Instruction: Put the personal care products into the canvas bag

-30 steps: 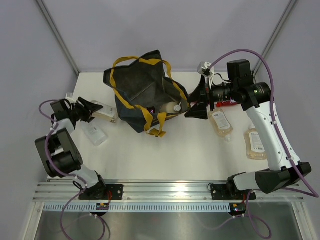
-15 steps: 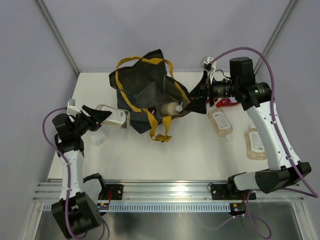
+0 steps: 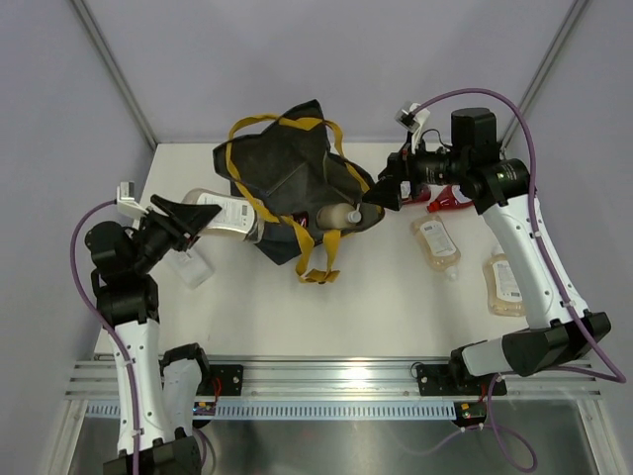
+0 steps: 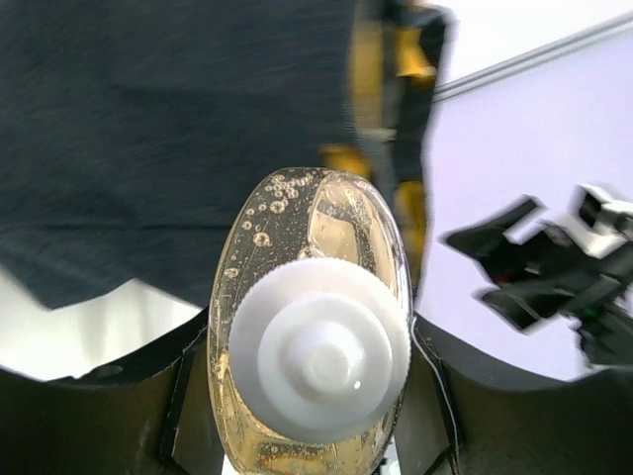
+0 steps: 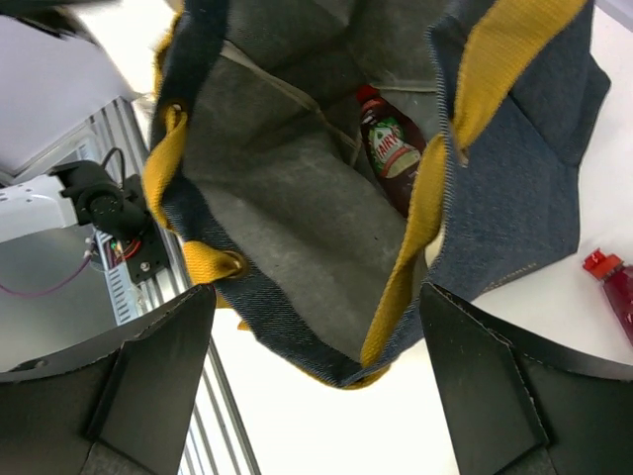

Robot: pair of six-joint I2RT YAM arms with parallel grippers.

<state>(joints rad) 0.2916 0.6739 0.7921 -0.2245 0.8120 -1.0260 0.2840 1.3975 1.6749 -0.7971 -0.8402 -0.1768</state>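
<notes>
white counter [image 3: 376, 297] carries the floppy navy bag [image 3: 287, 173], beside whose left edge the left tool [image 3: 188, 220] clamps a soft liquid-filled yellow bottle [image 3: 223, 213], probably squashy and safest held near its stiff cap [image 4: 318, 356], while the right tool [image 3: 381, 193] gapes empty at the bag's mouth.

Left gripper [image 3: 194, 214] clamped on pale yellow plastic bottle [image 3: 227, 213]; bottle end overlaps left edge of floppy navy canvas bag [image 3: 287, 168]. Right gripper [image 3: 380, 194] at bag's right rim.
</notes>
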